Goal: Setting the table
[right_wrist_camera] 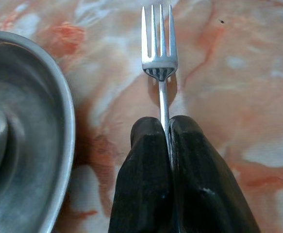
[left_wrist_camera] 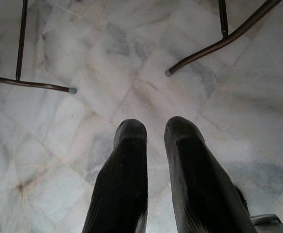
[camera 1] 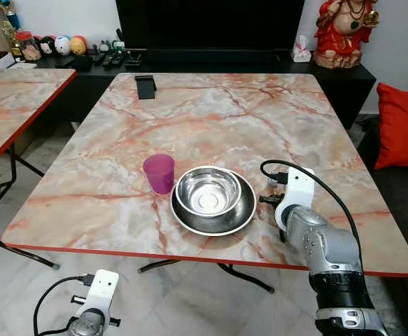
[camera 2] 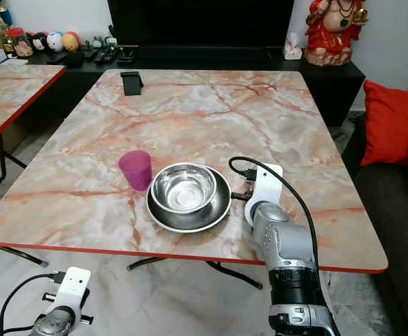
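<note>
Right wrist view: the right tool [right_wrist_camera: 165, 127] pinches the fork [right_wrist_camera: 159, 58] by its handle, tines pointing away, over the worktop [right_wrist_camera: 258, 73] just beside the plate [right_wrist_camera: 58, 121].

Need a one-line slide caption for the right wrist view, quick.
Right gripper pinching a fork by its handle, tines pointing away, over the marble table beside the steel plate.
</note>
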Controlling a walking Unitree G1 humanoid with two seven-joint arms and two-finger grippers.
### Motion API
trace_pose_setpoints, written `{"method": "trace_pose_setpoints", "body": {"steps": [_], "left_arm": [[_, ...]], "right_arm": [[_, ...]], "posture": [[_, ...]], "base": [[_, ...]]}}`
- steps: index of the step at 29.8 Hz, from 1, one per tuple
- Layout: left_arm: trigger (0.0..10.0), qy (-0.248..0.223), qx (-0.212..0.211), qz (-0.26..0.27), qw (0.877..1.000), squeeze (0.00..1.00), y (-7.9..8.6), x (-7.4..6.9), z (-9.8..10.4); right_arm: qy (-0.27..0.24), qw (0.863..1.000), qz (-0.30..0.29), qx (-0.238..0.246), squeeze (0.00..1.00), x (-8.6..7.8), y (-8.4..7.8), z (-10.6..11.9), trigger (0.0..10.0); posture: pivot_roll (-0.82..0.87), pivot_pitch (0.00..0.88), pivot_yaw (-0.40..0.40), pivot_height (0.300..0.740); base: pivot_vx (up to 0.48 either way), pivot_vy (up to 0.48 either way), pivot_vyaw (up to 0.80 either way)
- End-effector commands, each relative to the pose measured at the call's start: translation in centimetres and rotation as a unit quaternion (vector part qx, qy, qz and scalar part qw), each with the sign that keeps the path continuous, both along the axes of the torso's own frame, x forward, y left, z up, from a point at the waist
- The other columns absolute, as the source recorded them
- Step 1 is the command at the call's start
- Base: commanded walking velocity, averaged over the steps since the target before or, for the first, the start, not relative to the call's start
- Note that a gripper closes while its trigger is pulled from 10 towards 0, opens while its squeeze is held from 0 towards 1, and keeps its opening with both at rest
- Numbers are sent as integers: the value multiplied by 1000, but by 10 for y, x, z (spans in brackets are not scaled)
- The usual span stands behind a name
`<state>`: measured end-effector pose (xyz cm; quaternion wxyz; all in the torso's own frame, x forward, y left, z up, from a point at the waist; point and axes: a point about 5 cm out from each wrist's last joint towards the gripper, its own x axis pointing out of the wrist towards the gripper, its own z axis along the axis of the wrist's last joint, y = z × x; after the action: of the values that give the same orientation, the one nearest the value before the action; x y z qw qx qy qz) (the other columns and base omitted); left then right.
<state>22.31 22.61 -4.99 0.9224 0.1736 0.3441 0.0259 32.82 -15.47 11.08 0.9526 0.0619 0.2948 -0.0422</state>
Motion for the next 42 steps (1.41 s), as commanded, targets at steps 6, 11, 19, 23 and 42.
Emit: {"method": "trace_pose_setpoints", "body": {"steps": [6,11,19,23,42], "left_arm": [[10000,-8,0,4,1000,0,3,2,3],[10000,-10,1,3,1000,0,4,4,4],[10000,-11,1,3,1000,0,3,5,5],[10000,-11,1,3,1000,0,3,5,5],[10000,-11,2,3,1000,0,4,5,5]], "right_arm": [[7,1000,-8,-22,0,-2,2,-3,10000],[5,1000,-8,-10,0,-2,9,-3,10000],[4,1000,7,-3,0,-5,21,-5,10000],[1,1000,9,-16,0,-6,21,-7,10000],[0,999,9,-49,0,-8,19,-9,10000]], "posture": [[6,0,41,740],[7,0,46,740],[8,0,48,740],[8,0,48,740],[8,0,51,740]], "base": [[0,0,0],[0,0,0],[0,0,0],[0,0,0],[0,0,0]]}}
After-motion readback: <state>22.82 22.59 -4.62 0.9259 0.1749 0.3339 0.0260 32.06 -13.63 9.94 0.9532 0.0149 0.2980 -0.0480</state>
